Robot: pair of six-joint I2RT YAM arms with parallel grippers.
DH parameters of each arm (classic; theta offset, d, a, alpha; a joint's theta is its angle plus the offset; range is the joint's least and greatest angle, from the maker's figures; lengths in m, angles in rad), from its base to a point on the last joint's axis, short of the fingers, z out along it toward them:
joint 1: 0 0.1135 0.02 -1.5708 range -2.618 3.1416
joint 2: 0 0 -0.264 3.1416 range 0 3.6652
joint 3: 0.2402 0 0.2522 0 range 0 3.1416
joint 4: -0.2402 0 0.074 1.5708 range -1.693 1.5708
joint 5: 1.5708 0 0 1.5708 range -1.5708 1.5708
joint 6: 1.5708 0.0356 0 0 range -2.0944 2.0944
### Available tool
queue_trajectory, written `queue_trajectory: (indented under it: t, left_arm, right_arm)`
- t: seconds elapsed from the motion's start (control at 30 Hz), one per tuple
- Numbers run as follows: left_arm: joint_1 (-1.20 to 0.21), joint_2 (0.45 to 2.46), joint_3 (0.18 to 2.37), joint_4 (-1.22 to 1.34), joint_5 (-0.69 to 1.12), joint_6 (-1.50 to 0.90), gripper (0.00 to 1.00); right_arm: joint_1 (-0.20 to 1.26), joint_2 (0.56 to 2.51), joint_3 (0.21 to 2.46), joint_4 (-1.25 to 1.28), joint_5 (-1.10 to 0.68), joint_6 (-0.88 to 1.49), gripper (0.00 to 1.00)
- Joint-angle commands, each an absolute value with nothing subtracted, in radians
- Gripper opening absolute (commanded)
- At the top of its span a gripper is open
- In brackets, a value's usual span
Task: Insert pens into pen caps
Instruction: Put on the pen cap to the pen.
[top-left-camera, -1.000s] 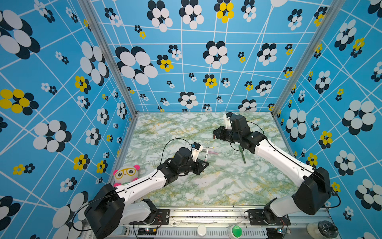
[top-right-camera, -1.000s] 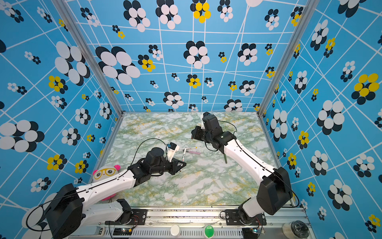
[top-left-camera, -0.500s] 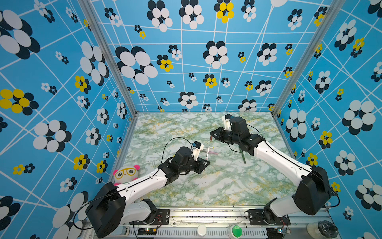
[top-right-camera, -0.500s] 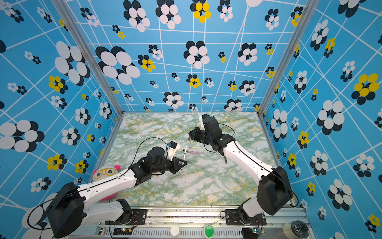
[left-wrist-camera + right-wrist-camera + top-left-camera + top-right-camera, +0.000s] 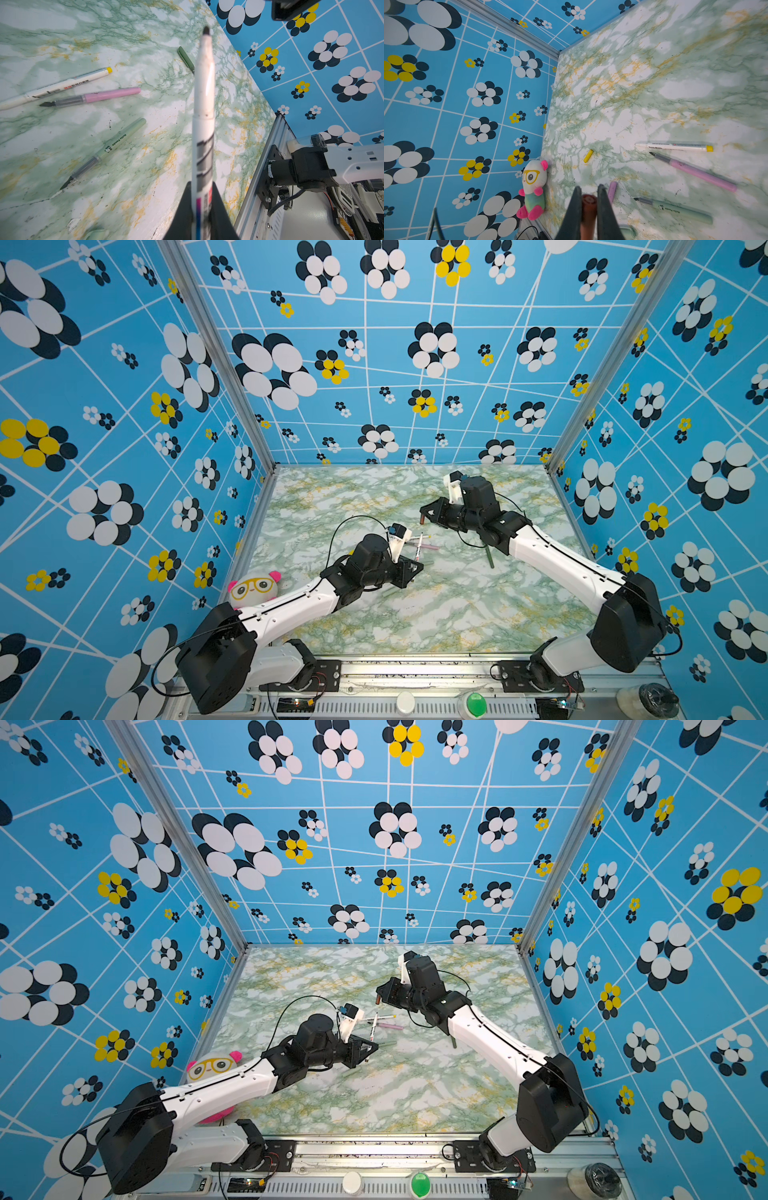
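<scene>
Top views: left gripper [image 5: 201, 188] pinches the white pen [image 5: 204, 93] mid-scene, right gripper [image 5: 589, 188] clamps the brown cap [image 5: 589, 204] just on the far side of its tip, and any tilt could jam the nib on the rim.

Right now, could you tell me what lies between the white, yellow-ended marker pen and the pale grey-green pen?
The slim pink pen, uncapped, lies between the white yellow-ended pen and the pale grey-green pen; both wrist views show it.
</scene>
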State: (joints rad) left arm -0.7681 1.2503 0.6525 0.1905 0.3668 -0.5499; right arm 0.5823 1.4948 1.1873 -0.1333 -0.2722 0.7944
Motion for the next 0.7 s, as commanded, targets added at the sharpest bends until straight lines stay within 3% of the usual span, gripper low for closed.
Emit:
queue_trajectory:
  t: [0.0, 0.67]
  left_arm:
    - [-0.775, 1.252, 0.677, 0.225, 0.356, -0.556, 0.00]
    - [-0.776, 1.243, 0.673, 0.225, 0.342, -0.558, 0.00]
  right_arm:
    - [0.589, 1.480, 1.171, -0.120, -0.280, 0.794, 0.10]
    - [0.604, 1.474, 1.169, -0.148, -0.257, 0.759, 0.10]
